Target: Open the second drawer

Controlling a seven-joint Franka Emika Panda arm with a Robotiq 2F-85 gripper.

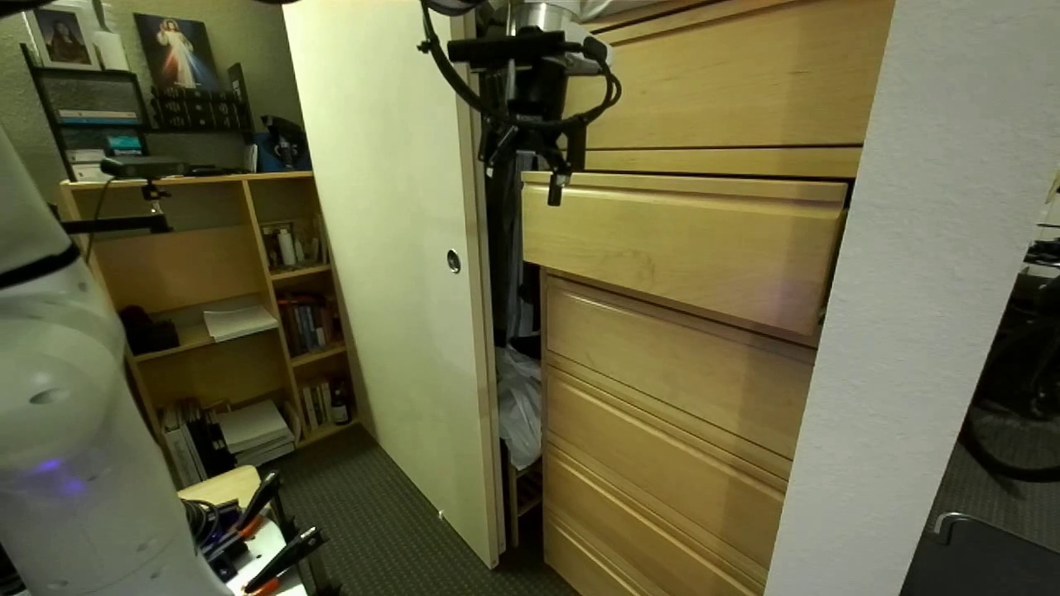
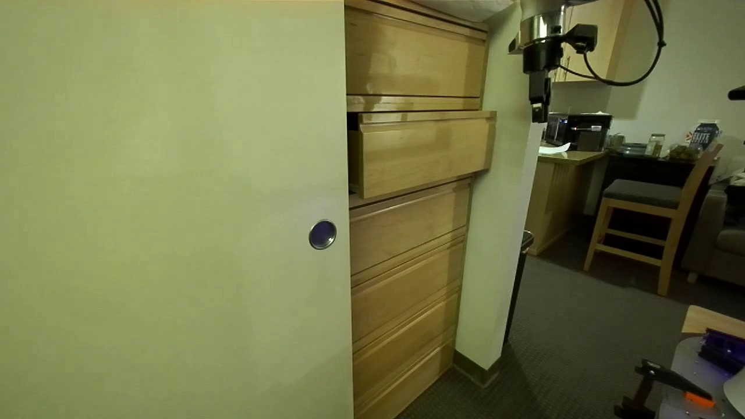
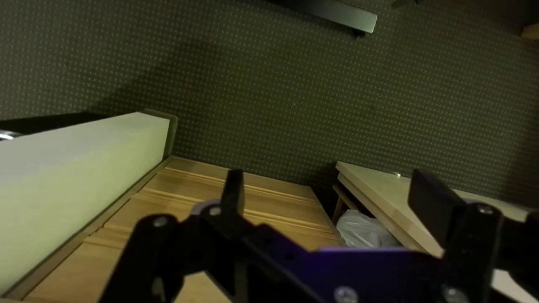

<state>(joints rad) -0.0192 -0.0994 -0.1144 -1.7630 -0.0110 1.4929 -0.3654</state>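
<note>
The wrist view showed the gripper (image 3: 328, 185) spread wide, holding nothing. In an exterior view, it overlapped the projecting second drawer (image 1: 679, 257) near the upper left corner. In an exterior view, it stood clear of the front panel (image 2: 428, 151), beyond the upper right corner.

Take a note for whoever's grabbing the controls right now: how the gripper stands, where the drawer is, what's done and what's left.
Gripper: open, holding nothing, apart from the drawer.
Second drawer: second from the top, standing out past the other drawer fronts in both exterior views. Its inside does not show, so how far it could still travel can't be told.
Done: the second drawer is at least partly open; the others look shut.
Left: moving the second drawer; if it should be wider open, a pull is probably needed.
</note>
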